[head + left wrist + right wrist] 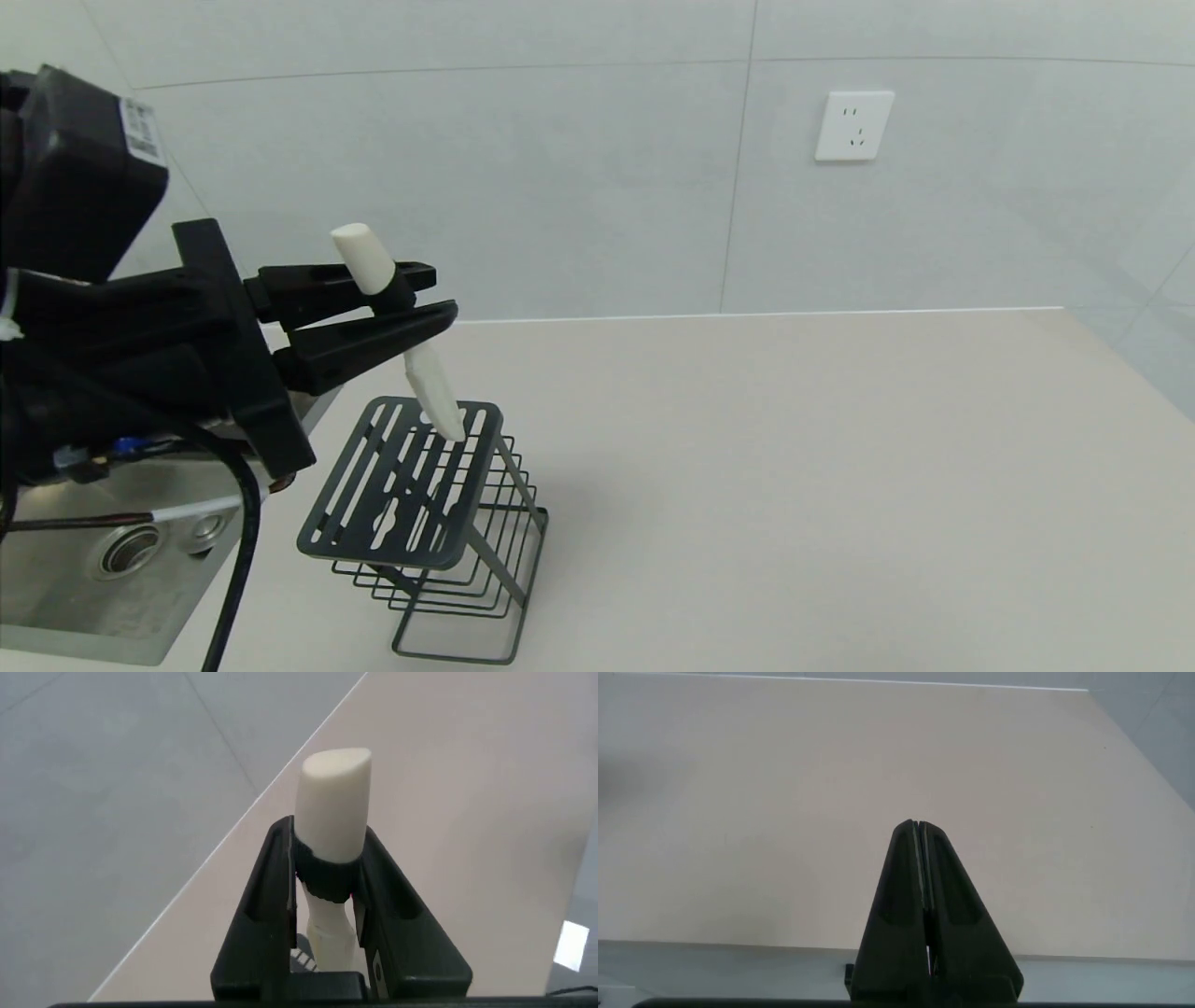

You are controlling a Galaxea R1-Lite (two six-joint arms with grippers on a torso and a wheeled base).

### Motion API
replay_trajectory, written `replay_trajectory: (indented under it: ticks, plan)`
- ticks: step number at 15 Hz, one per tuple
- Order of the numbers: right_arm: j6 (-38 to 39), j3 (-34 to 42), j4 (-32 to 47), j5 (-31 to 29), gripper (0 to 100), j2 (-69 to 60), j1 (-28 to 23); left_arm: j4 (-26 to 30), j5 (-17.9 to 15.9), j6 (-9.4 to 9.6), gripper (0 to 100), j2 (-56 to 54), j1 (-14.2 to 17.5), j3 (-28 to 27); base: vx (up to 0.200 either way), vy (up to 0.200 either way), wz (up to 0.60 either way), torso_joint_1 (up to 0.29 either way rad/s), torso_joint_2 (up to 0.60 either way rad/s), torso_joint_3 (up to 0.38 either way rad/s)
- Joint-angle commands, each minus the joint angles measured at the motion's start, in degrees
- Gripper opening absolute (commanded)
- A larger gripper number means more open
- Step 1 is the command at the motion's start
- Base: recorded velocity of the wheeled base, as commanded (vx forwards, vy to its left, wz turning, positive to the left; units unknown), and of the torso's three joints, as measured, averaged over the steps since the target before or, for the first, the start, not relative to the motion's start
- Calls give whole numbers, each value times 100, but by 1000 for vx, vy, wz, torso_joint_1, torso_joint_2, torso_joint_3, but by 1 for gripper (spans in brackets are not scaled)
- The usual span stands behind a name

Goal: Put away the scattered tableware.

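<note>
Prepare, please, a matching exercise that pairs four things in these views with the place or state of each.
Things
1. white knife
2. slotted rack
3. wall socket
4. right gripper

Places or states
A. shut and empty above the countertop
B. set in the tiled wall
C. clamped in the left gripper, tip down at the rack's top
D. standing on the countertop beside the sink

Pairs: 1-C, 2-D, 3-B, 4-A
</note>
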Motion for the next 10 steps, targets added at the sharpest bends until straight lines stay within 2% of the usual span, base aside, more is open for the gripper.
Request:
replay_trajectory:
  ticks: [1,7,10]
  plan:
    - [0,0,-2,2,0,7,1,-21,-5,12,0,77,48,10,0,0,0,0,0,0]
    - [0,0,-2,2,0,7,1,-48,-190,21,0,68,39,81,0,0,0,0,0,0]
    - [0,0,-2,2,0,7,1,-373,-199,3,0,138,39,19,0,0,0,0,0,0]
